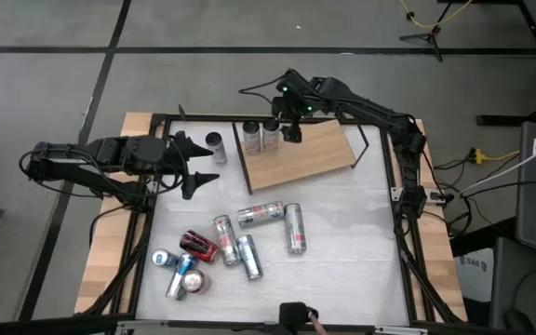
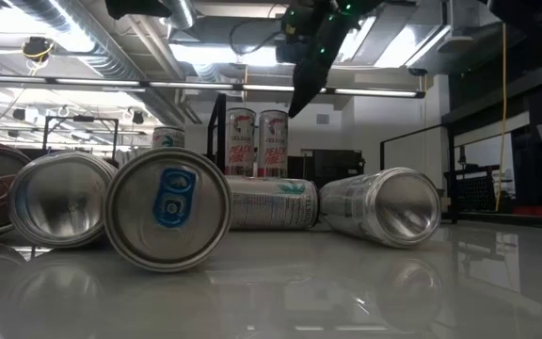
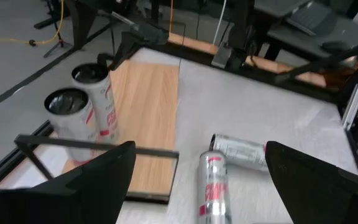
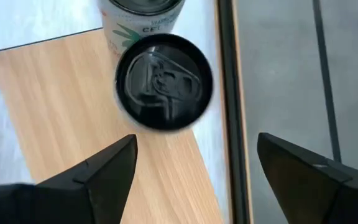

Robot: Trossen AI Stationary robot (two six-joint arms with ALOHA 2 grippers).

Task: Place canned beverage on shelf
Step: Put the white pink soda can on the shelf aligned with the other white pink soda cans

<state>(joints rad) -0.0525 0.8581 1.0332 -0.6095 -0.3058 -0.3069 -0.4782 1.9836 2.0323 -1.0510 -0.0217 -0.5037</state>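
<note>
With 2 cans upright on the shelf under the right gripper, jaws open and empty, those lying on the desk look rigid, smooth, roll-prone, best pinched mid-body.

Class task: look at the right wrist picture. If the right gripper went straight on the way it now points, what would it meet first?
Most likely the dark top of the can standing on the shelf; the open right gripper looks down at it at a slant, though depth is unclear.
</note>
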